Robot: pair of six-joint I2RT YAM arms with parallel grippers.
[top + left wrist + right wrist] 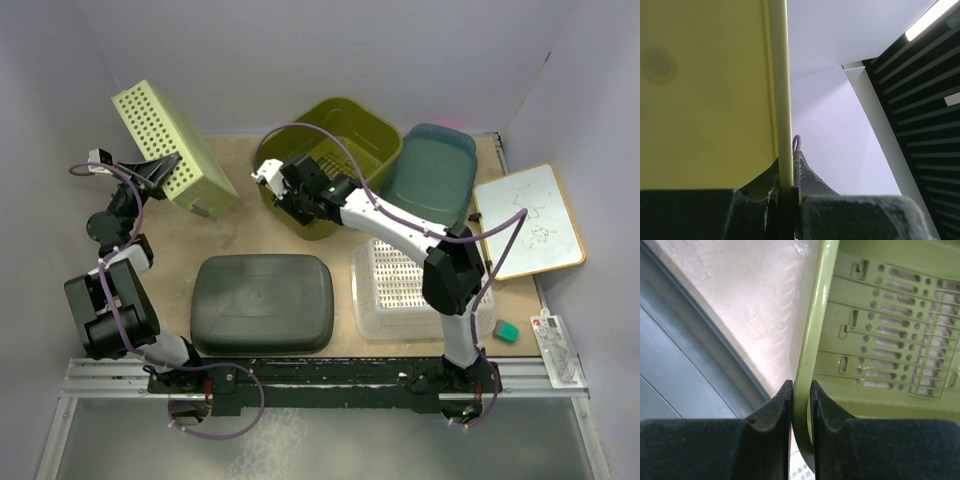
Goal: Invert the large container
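Observation:
An olive green container stands upright at the back centre of the table. My right gripper is shut on its near-left rim; in the right wrist view the gripper pinches the rim, and the container's perforated inside shows to the right. My left gripper is shut on the edge of a pale yellow-green perforated basket and holds it tilted above the table at the back left. In the left wrist view the gripper clamps the basket's thin wall.
A dark green tub lies upside down at the front centre. A teal tub sits right of the olive container. A clear perforated basket, a whiteboard, a green eraser and a small packet are on the right.

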